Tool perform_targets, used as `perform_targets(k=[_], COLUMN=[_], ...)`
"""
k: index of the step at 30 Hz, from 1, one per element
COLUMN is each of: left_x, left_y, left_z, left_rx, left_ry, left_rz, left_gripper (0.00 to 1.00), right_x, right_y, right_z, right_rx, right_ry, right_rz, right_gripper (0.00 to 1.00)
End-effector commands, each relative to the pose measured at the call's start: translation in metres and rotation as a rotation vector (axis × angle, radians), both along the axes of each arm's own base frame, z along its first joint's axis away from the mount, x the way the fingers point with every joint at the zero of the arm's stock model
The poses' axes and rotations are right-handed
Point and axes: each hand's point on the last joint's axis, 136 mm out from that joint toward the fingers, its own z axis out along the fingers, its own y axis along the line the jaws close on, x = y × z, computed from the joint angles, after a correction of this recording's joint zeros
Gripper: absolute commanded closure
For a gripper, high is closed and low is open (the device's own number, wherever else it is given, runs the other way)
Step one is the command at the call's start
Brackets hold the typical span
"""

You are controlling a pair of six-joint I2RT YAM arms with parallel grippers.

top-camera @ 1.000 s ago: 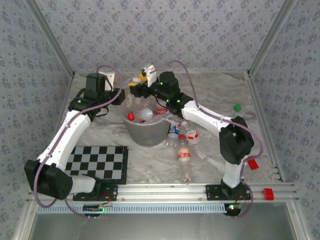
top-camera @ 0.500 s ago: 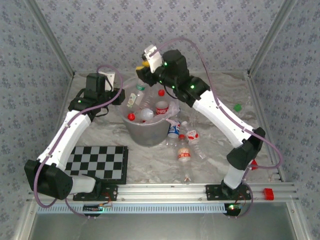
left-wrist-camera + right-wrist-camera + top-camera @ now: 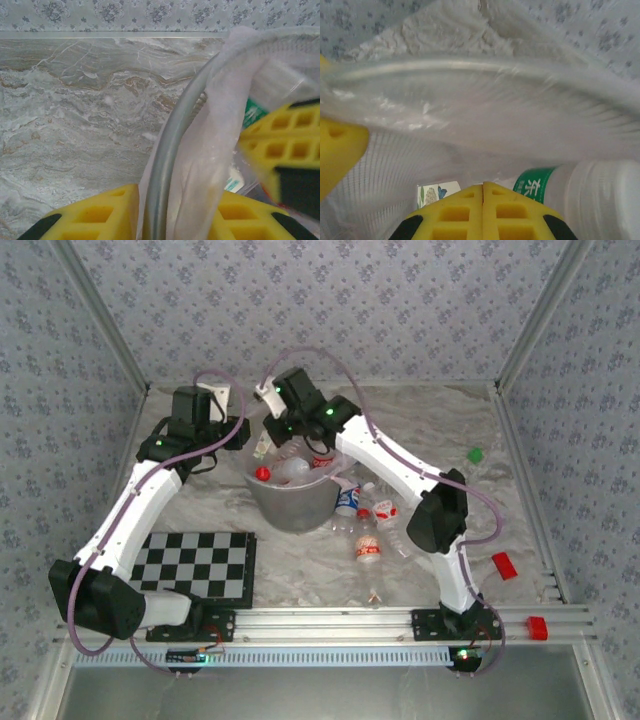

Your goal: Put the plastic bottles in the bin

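Our left gripper (image 3: 167,215) is pinching the bin (image 3: 172,135) rim while our right gripper (image 3: 483,200), pressed together empty, is risking snagging the bag (image 3: 485,115).

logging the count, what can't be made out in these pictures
Top view: the right arm covers the far side of the round grey plastic bin; bottles beneath are hidden.
Right wrist view: the clear green-labelled plastic bottle is cut off by the right edge, cap unseen.
Left wrist view: bin contents blur behind the translucent bag liner.
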Motion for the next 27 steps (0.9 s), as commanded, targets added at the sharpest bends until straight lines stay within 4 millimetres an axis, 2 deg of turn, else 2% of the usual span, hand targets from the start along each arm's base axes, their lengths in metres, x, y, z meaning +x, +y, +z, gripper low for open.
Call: perform_targets(k=[1, 6, 10, 12, 14, 17, 19, 21, 24, 27], left_x=[-0.007, -0.005, -0.006, -0.006, -0.006, -0.005, -0.005, -0.005, -0.005, -0.005], left_y=[0.0, 0.0, 0.0, 0.001, 0.001, 0.001, 0.001, 0.0, 0.0, 0.001], left_z=[-0.008, -0.011, -0.01, -0.009, -0.008, -0.01, -0.012, -0.013, -0.013, -0.013], left_rx=[0.018, 0.027, 0.028, 0.026, 0.028, 0.033, 0.034, 0.033, 0.032, 0.034], left_ry=[0.03, 0.037, 0.038, 0.033, 0.03, 0.034, 0.04, 0.042, 0.043, 0.042], left_rz=[-0.007, -0.01, -0.012, -0.007, -0.006, -0.006, -0.007, -0.01, -0.008, -0.006], left_gripper=[0.66, 0.66, 0.66, 0.66, 0.66, 0.66, 0.66, 0.66, 0.66, 0.66], right_x=[-0.031, -0.028, -0.029, -0.033, -0.039, -0.048, -0.054, -0.055, -0.058, -0.065], right_y=[-0.003, -0.014, -0.023, -0.029, -0.039, -0.06, -0.08, -0.105, -0.149, -0.195], right_z=[-0.028, -0.009, 0.036, 0.065, 0.092, 0.115, 0.12, 0.119, 0.105, 0.082], right_rx=[0.029, 0.045, 0.108, 0.147, 0.182, 0.204, 0.202, 0.201, 0.217, 0.263], right_ry=[0.151, 0.149, 0.124, 0.091, 0.057, 0.035, 0.036, 0.045, 0.113, 0.229], right_rz=[0.019, -0.016, -0.024, -0.024, -0.028, -0.05, -0.083, -0.141, -0.253, -0.351], right_gripper=[1.0, 1.0, 0.97, 0.92, 0.8, 0.64, 0.54, 0.48, 0.38, 0.33])
